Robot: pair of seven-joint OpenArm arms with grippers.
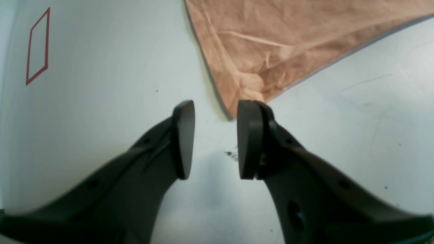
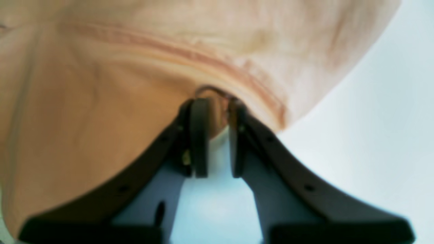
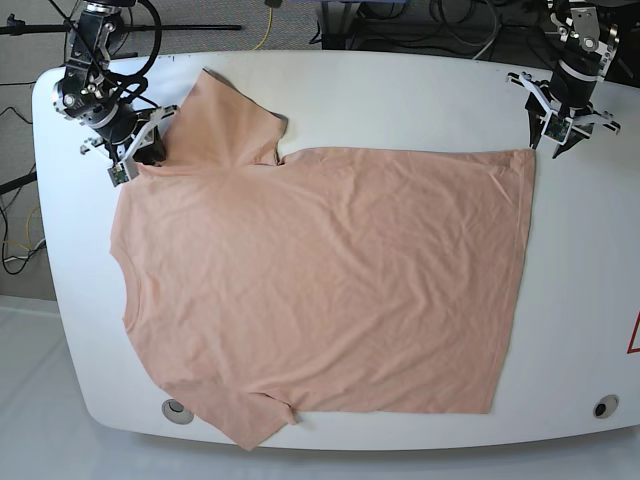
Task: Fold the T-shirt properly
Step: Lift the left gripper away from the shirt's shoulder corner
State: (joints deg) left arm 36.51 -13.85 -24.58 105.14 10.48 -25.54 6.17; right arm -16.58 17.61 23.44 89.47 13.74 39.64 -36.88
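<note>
The peach T-shirt [image 3: 320, 290] lies flat and slightly wrinkled over most of the white table [image 3: 400, 90], collar side at the left of the base view. My right gripper [image 3: 140, 150] is at the far-left shoulder by the sleeve. In the right wrist view its jaws [image 2: 217, 101] stand narrow, with the shirt [image 2: 101, 101] lying beyond the tips. My left gripper [image 3: 557, 135] is open and empty just off the far-right hem corner. In the left wrist view that corner [image 1: 237, 101] lies just ahead of the open gripper [image 1: 216, 139], close to one fingertip [image 1: 249, 108].
A red outlined mark [image 1: 37, 47] is on the table beyond the left gripper and shows at the right edge of the base view [image 3: 634, 335]. Round fittings [image 3: 177, 409] [image 3: 601, 406] sit near the table's front edge. Cables and stands lie behind the table.
</note>
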